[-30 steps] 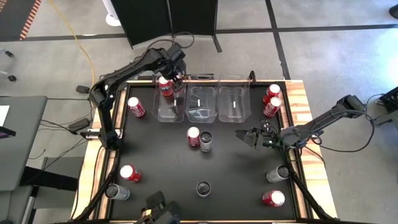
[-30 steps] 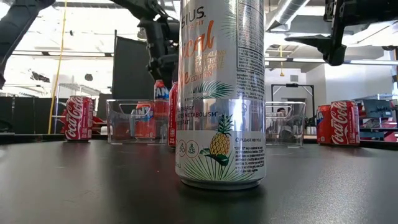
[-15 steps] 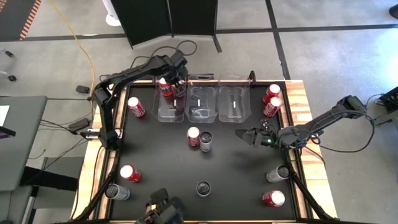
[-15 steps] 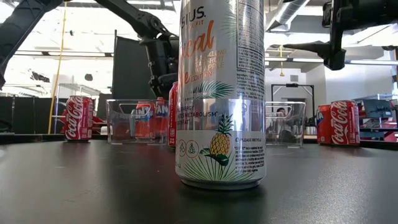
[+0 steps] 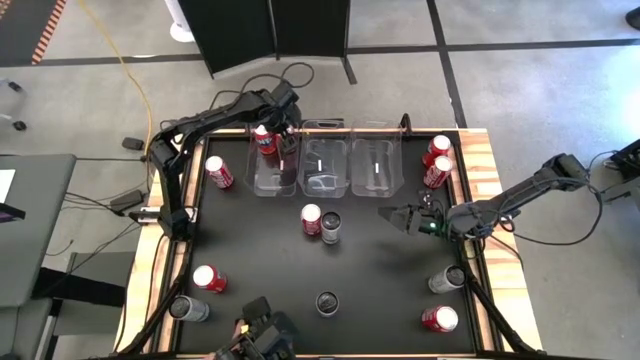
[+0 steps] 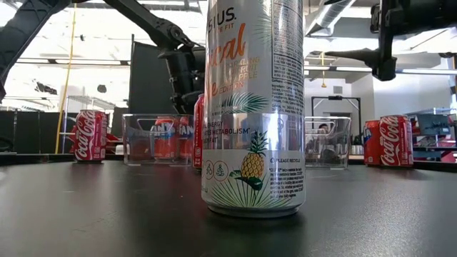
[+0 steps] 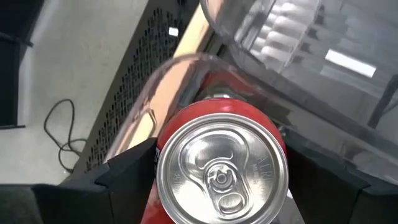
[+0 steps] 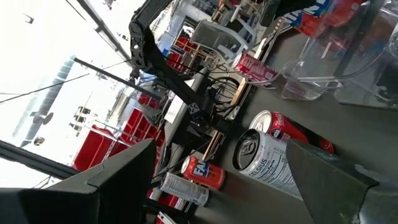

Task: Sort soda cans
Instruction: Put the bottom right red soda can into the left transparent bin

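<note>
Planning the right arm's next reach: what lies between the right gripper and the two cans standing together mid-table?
Only bare black tabletop lies between the right gripper and the pair of cans, as the high view shows.

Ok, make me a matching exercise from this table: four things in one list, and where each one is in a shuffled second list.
Things:
1. left gripper
2. right gripper
3. red and silver can pair
4. two red cans

Places:
A. table middle
B. far right edge
C. over the leftmost bin
D. in front of the rightmost bin

Pairs: 1-C, 2-D, 3-A, 4-B
</note>
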Controlling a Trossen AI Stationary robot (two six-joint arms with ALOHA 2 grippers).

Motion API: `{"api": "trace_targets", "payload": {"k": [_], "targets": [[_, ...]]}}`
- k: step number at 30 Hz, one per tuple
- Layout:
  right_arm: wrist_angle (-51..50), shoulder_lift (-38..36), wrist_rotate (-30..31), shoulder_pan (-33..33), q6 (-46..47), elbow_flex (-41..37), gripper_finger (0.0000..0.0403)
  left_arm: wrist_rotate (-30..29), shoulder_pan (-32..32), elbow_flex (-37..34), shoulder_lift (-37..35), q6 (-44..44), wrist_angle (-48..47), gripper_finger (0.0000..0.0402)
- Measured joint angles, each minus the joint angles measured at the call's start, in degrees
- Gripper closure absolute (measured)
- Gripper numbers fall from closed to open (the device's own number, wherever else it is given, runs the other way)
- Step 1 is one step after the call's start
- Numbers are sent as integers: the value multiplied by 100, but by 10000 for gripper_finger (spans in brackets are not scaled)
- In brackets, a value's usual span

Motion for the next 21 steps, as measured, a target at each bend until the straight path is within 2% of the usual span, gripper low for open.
{"api": "trace_targets", "payload": {"k": [15, 21], "targets": [[5, 0, 9, -24, 70, 0, 30, 38, 80, 9, 3, -107, 101, 85], [5, 0, 9, -24, 69, 0, 30, -164, 83, 9, 3, -93, 44, 85]]}}
